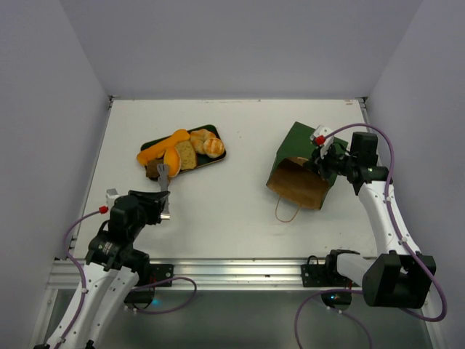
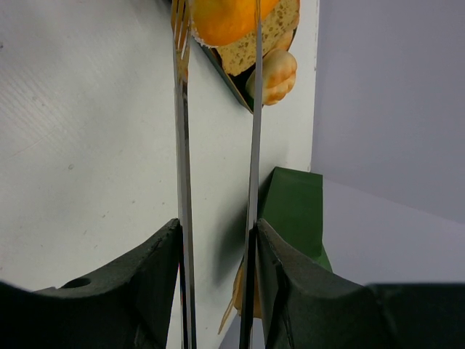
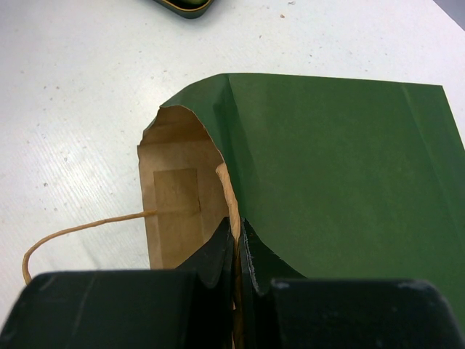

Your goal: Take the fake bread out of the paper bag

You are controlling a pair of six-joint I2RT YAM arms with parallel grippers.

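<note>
White table [image 1: 240,218] is filling the view between grey walls. At ten o'clock the tray [image 1: 208,128] is carrying all the bread [image 1: 182,151] that is showing: the orange loaf, the slice, the rolls and the dark chunk. Just at its six o'clock, the left gripper [image 2: 216,240] is squeezing a pair of thin metal tongs [image 2: 182,145] about halfway, and the tips are standing apart with nothing between them. At three o'clock the bag [image 1: 301,142] is lying on its side, mouth and twine handle [image 1: 285,211] facing seven o'clock. The right gripper [image 3: 237,251] is pinching its upper rim tight, holding the mouth agape. No bread is showing in the part of the brown interior that the wrist camera sees, so the unloading is probably ending. Next, the tongs are likely needing one check deep inside the bag, or both arms are simply needing to let go.
</note>
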